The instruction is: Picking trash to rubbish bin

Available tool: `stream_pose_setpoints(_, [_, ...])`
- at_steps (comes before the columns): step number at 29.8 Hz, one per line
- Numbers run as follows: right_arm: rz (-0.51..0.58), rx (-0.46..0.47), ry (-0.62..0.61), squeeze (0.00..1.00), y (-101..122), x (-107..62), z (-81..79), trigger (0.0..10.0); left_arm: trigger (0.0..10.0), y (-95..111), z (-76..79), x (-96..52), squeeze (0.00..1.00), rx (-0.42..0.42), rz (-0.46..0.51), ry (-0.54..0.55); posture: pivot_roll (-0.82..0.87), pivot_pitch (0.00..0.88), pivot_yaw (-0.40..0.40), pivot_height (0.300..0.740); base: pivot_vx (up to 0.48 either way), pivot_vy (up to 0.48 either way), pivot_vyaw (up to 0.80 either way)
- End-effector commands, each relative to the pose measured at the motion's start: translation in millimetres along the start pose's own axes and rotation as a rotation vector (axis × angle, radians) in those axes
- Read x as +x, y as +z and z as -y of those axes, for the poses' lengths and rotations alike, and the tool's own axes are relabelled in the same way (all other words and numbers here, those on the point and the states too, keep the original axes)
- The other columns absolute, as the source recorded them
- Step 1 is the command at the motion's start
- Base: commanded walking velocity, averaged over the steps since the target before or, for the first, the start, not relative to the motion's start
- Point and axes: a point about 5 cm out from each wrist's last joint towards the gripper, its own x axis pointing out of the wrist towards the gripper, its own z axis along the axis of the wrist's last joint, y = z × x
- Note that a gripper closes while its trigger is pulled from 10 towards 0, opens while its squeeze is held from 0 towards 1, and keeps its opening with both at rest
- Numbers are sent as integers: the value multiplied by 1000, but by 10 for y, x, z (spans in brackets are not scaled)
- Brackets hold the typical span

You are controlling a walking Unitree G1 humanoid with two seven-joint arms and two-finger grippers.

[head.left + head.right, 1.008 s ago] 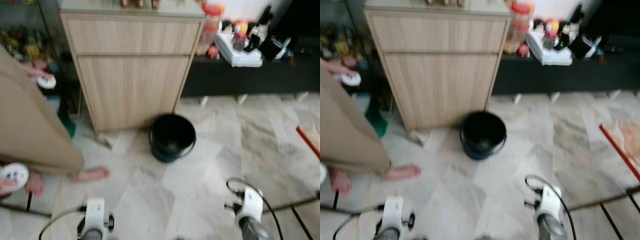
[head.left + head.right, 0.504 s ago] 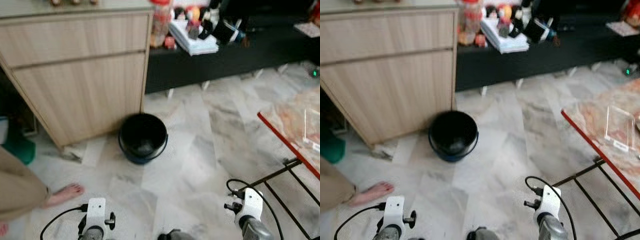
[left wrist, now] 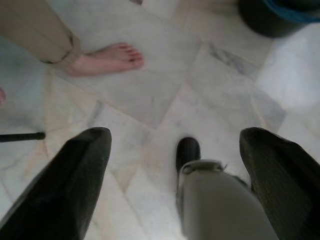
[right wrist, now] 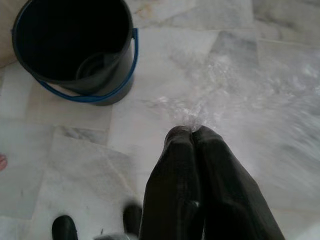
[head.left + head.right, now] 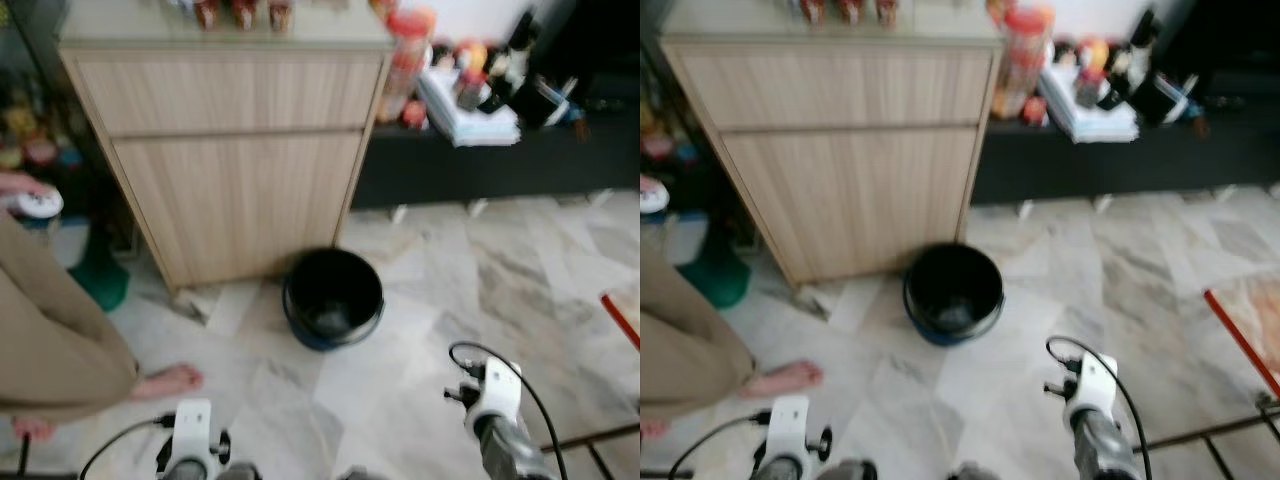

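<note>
1. Trash = a scrap of clear plastic film (image 4: 235,95), pinched at one gathered corner by the right gripper (image 4: 192,131). In the right wrist view it fans out from the fingertips toward the right half of the frame, over the marble floor (image 4: 75,165).
2. Handling, my guess: v. light, limp, crinkly, slippery. No weight to speak of, won't break, but could slide out of a loose pinch or cling to the pads on release. Best hold is a bunched part, as now, not a flat single layer.
3. Right gripper: fingers pressed together, no gap, clamped on the film's gathered tip. Nothing else touching it.
4. Left gripper (image 3: 175,145): fingers spread wide, holding nothing, floor visible between them; a person's bare foot (image 3: 107,59) in upper left of that view.
5. Bin: black bucket w/ blue handle (image 5: 333,297), center of the left eye view, on the floor just in front of a wooden cabinet (image 5: 235,150). Film isn't over it yet; bucket sits apart, upper left in the right wrist view.
</note>
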Motion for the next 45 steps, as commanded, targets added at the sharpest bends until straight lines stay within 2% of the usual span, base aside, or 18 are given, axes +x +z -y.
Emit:
stream_pose_setpoints(1, [-9,-17,-22,0,-30,-24,100,10000,10000,-73,62,-25,0,3,-28,-18,12,181,-165,740,315,0,706])
stream_pose_setpoints(4, [-10,-13,-31,0,-29,-25,113,10000,10000,-70,65,-24,0,3,-27,-19,13,170,-165,740,317,0,660])
stream_pose_setpoints(6, [-4,14,-39,0,-19,-27,134,10000,10000,-68,72,-24,0,4,-27,-22,12,161,-164,740,315,0,0])
stream_pose_setpoints(14, [12,26,-30,0,18,-21,136,10000,10000,-64,91,-24,0,7,-25,-30,13,149,-166,740,315,0,0])
stream_pose_setpoints(19, [14,56,-24,0,19,-20,129,10000,10000,-62,96,-24,0,6,-24,-31,16,148,-165,740,315,0,-800])
stream_pose_setpoints(27, [27,19,-21,0,64,-11,122,10000,10000,-33,96,-16,0,-1,-12,-29,20,153,-170,740,314,0,-355])
stream_pose_setpoints(29, [45,14,-4,0,109,-3,109,10000,10000,80,102,13,0,-42,33,-26,20,153,-170,740,315,0,0])
stream_pose_setpoints(33, [91,-8,29,0,232,16,72,10000,10000,252,99,51,0,-57,105,-27,27,160,-167,740,313,0,0])
stream_pose_setpoints(37, [164,-92,96,0,447,45,-37,10000,10000,460,71,88,0,-135,186,-19,23,167,-161,740,315,0,0])
stream_pose_setpoints(38, [201,-82,128,0,536,52,-83,10000,10000,540,67,95,0,-152,224,-21,24,169,-161,740,315,0,0])
stream_pose_setpoints(43, [266,-167,180,0,726,70,-256,10000,10000,723,142,103,0,-128,300,-64,29,174,-158,740,317,0,723])
stream_pose_setpoints(45, [287,-160,213,0,790,76,-345,10000,10000,784,176,107,0,-131,318,-71,33,176,-158,740,317,0,0])
